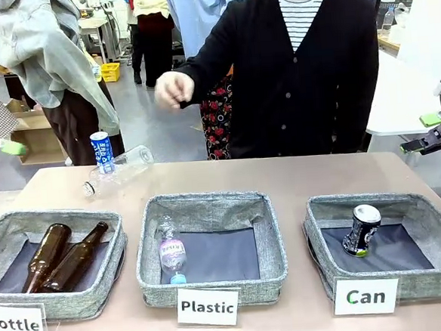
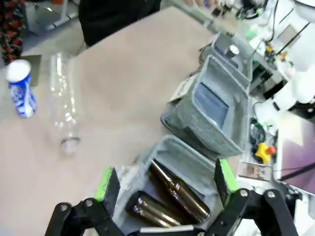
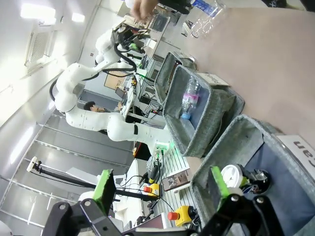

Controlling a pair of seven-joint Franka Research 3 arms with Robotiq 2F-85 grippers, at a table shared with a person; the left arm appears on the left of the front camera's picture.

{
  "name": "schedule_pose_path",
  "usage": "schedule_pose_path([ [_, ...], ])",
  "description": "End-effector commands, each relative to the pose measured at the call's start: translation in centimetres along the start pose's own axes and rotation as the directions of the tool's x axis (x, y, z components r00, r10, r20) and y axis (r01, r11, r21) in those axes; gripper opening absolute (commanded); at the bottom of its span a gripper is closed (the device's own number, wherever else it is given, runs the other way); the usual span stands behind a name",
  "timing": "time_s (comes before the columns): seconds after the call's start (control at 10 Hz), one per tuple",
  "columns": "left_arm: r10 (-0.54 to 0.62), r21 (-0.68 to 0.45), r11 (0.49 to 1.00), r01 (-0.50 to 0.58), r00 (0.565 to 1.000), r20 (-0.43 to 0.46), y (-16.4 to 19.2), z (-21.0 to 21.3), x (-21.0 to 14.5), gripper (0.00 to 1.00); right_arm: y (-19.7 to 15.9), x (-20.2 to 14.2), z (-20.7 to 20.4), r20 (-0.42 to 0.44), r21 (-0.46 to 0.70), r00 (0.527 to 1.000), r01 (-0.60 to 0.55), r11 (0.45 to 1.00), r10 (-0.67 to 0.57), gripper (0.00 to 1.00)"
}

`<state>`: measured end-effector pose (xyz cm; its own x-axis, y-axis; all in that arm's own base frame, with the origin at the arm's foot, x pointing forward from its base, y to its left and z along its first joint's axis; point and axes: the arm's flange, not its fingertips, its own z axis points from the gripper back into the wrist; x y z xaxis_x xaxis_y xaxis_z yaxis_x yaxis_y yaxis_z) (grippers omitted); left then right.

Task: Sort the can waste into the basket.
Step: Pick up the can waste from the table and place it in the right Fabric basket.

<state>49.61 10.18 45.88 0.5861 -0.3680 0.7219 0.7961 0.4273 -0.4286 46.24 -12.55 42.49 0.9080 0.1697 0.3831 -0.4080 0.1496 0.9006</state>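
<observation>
While left gripper (image 2: pixel 165 174) and right gripper (image 3: pixel 160 182) gape empty, clear bottle (image 1: pixel 119 171) flanks blue can (image 1: pixel 102 151).

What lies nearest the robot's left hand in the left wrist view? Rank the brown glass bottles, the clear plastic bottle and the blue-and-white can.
1. Brown glass bottles: straight ahead of the open left hand.
2. Clear plastic bottle: lying on the table, farther out.
3. Blue-and-white metal can: standing just beyond that bottle, farthest.

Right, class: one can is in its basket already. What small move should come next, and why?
Probably move the open left tool toward the blue can: it stands on the table beside a clear bottle, while the black can is already in the Can basket.
</observation>
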Motion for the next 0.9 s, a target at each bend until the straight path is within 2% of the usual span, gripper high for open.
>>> schedule_pose_path([
  [0.0, -0.032, 0.018, 0.999, 0.034, 0.996, -0.083, 3.7, -2.0, 1.7, 1.00, 0.1, 0.1, 0.3, -0.011, 0.000, 1.000, -0.013, 1.000, 0.013, 1.00],
  [0.1, -0.026, 0.032, 0.999, 0.029, 0.995, -0.098, 5.3, -3.4, 1.6, 1.00, 0.1, 0.1, 0.3, -0.011, 0.000, 1.000, -0.013, 1.000, 0.013, 1.00],
  [0.2, -0.026, 0.048, 0.998, 0.027, 0.999, -0.024, 6.9, -3.8, 0.9, 1.00, 0.1, 0.1, 0.3, -0.011, 0.000, 1.000, -0.013, 1.000, 0.013, 1.00],
  [0.3, 0.032, 0.025, 0.999, -0.033, 0.999, 0.027, 7.3, -3.2, 0.5, 1.00, 0.1, 0.1, 0.3, -0.011, 0.000, 1.000, -0.013, 1.000, 0.013, 1.00],
  [0.4, -0.018, 0.027, 0.999, 0.020, 0.997, -0.072, 5.8, -5.0, 1.6, 1.00, 0.1, 0.1, 0.3, -0.011, 0.000, 1.000, -0.013, 1.000, 0.013, 1.00],
  [0.8, -0.018, 0.027, 0.999, 0.020, 0.997, -0.072, 5.8, -5.0, 1.6, 1.00, 0.1, 0.1, 0.3, -0.011, 0.000, 1.000, -0.013, 1.000, 0.013, 1.00],
])
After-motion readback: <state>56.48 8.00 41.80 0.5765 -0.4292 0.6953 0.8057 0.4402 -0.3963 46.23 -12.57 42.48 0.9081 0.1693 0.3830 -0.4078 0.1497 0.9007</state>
